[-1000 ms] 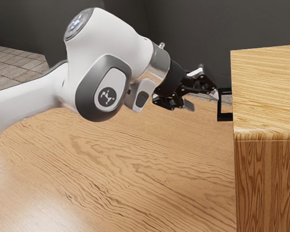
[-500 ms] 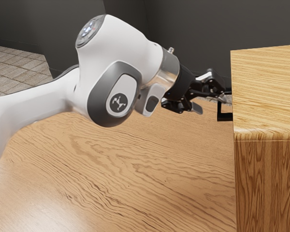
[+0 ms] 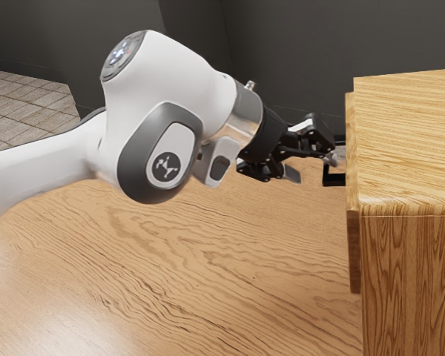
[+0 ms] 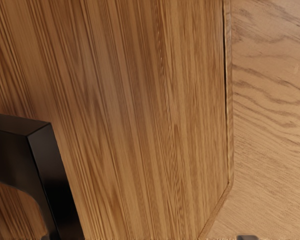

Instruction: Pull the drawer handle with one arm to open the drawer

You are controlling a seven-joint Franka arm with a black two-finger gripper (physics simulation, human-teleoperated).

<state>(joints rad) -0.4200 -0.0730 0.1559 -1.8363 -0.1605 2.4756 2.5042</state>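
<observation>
Has drawn the drawer (image 3: 352,193) slightly out of the cabinet (image 3: 408,133) since a moment ago, bringing the handle (image 3: 328,176) along. Keeps the end effector (image 3: 312,163) open, seemingly hooked there rather than clamped. Marks opening as begun; calls for more pull.

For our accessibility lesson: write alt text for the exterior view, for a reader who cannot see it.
A white robot arm reaches across a wooden table with its black gripper at the black handle of a wooden drawer. The drawer front stands slightly out from its cabinet.
</observation>
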